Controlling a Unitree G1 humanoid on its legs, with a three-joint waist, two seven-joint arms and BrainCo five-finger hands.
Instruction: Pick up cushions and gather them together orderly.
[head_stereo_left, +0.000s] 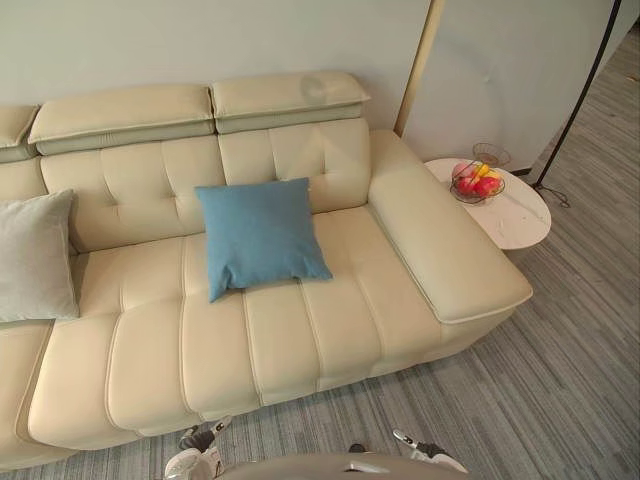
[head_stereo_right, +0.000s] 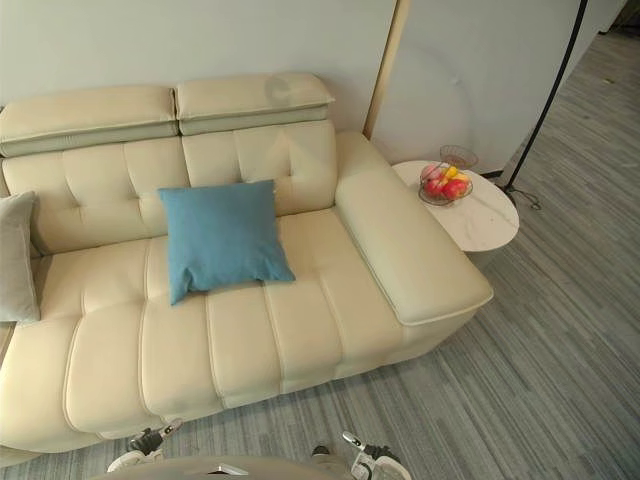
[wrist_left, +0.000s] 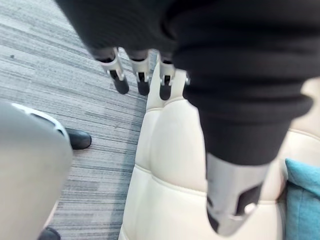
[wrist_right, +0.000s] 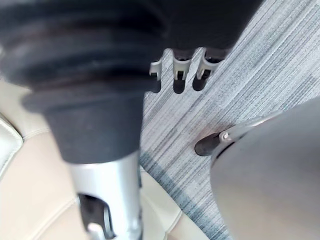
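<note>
A blue cushion (head_stereo_left: 258, 235) leans against the backrest in the middle of the cream leather sofa (head_stereo_left: 300, 330). A grey cushion (head_stereo_left: 35, 256) stands further left on the sofa, against the backrest. My left hand (wrist_left: 142, 80) hangs over the sofa's front edge and the carpet with relaxed, straight fingers and holds nothing; a corner of the blue cushion (wrist_left: 303, 200) shows beyond its thumb. My right hand (wrist_right: 179, 75) hangs the same way above the carpet by the sofa's edge (wrist_right: 25, 210), open and empty. Both hands are well short of the cushions.
A round white side table (head_stereo_left: 505, 215) stands right of the sofa's armrest, bearing a wire bowl of fruit (head_stereo_left: 476, 184). A thin black lamp pole (head_stereo_left: 575, 100) rises behind it. Grey striped carpet (head_stereo_left: 520, 400) runs in front of and right of the sofa.
</note>
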